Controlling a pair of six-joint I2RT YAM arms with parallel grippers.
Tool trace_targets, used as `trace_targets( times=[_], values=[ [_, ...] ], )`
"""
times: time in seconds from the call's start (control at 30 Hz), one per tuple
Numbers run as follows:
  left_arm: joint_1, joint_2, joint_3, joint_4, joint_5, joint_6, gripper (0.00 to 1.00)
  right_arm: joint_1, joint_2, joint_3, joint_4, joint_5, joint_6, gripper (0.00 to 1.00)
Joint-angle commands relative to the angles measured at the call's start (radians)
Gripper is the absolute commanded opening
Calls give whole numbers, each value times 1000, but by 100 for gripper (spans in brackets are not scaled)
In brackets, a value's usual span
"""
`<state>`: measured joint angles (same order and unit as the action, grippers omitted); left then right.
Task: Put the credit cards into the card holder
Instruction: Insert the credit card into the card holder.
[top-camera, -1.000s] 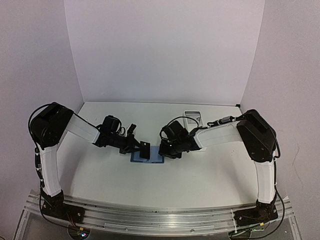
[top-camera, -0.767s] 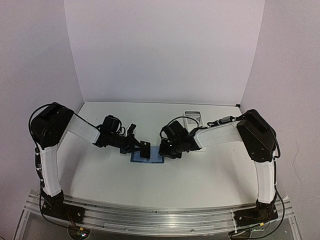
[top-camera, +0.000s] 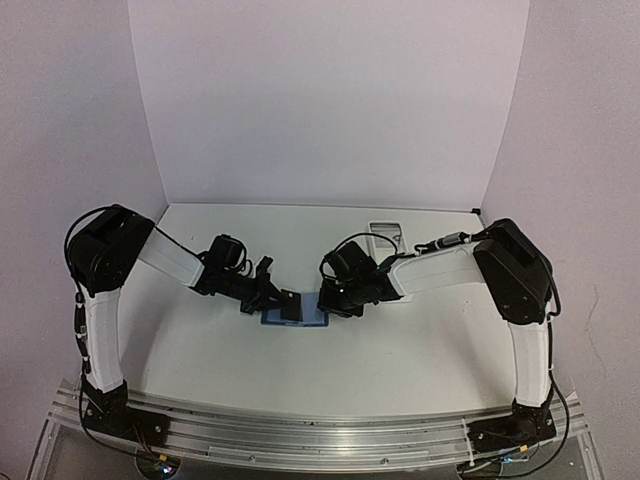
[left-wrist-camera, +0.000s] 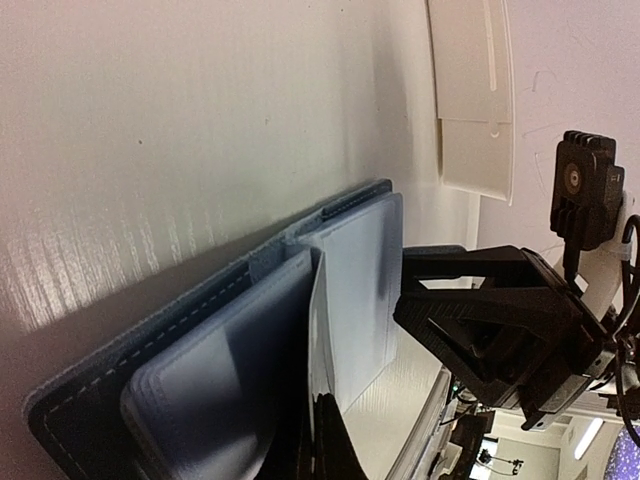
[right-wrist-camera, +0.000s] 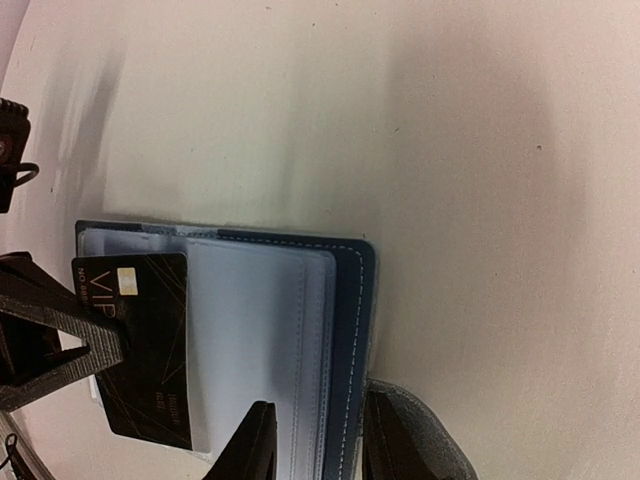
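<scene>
The blue card holder lies open on the table, its clear sleeves facing up. My left gripper is shut on a black credit card with gold lines and holds it tilted at the holder's left half. In the left wrist view the card shows edge-on between my fingertips. My right gripper straddles the holder's right edge, one finger on the sleeves, the other outside the blue cover by the strap. Its fingers stand apart over that edge.
A long white tray lies at the back right of the table and also shows in the left wrist view. The two grippers face each other closely over the holder. White walls stand behind and to both sides.
My left gripper has moved a little nearer and lower with the card over the holder's left half. The right arm and the holder have not moved.
</scene>
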<state>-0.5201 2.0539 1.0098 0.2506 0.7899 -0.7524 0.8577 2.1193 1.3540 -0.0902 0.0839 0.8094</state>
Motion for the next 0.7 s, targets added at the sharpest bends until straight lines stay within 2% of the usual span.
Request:
trace_targets(
  times=[0.0, 0.43, 0.67],
  values=[
    [-6, 48, 43, -72, 31, 35, 0, -5, 49, 7, -25, -18, -7, 27],
    [-40, 104, 100, -79, 70, 31, 0, -4, 72, 30, -21, -46, -12, 27],
    [-88, 132, 159, -39, 57, -44, 0, -2, 72, 33, -9, -53, 1, 27]
  ],
)
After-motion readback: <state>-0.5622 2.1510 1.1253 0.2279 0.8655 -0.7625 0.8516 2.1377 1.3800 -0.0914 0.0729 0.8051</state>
